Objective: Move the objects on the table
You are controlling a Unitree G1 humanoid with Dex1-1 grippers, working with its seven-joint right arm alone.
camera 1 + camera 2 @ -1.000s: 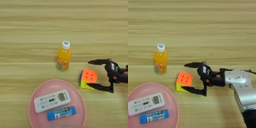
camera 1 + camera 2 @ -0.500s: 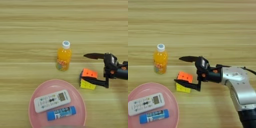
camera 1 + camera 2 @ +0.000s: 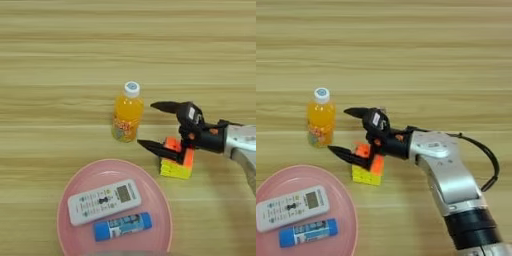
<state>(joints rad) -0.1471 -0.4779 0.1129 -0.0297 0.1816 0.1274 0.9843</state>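
And here's the claw (image 3: pixel 157 126) at centre frame, spread wide with nothing between its two black fingers: the upper finger points left toward the juice bottle (image 3: pixel 127 112), the lower one reaches left across the top of the puzzle cube (image 3: pixel 177 159). The silver forearm (image 3: pixel 443 167) comes in from the lower right, which explains why the claw lies almost level and points left. Under the lower finger the cube sits on the tabletop (image 3: pixel 60 60), just right of centre, and looks flat rather than tipped, not nudged by that finger, and I can't confirm actual contact. The bottle stands upright just left of the claw tips, white cap up, near but not touching them, and it sits roughly on the line of the spread fingers, so it reads to me as the next candidate for a grasp. Lower left, the pink plate (image 3: pixel 85 175) holds the white remote (image 3: pixel 104 202) lying at a slant and the blue glue stick (image 3: pixel 122 226) just below it, both well apart from the claw and out of its way.
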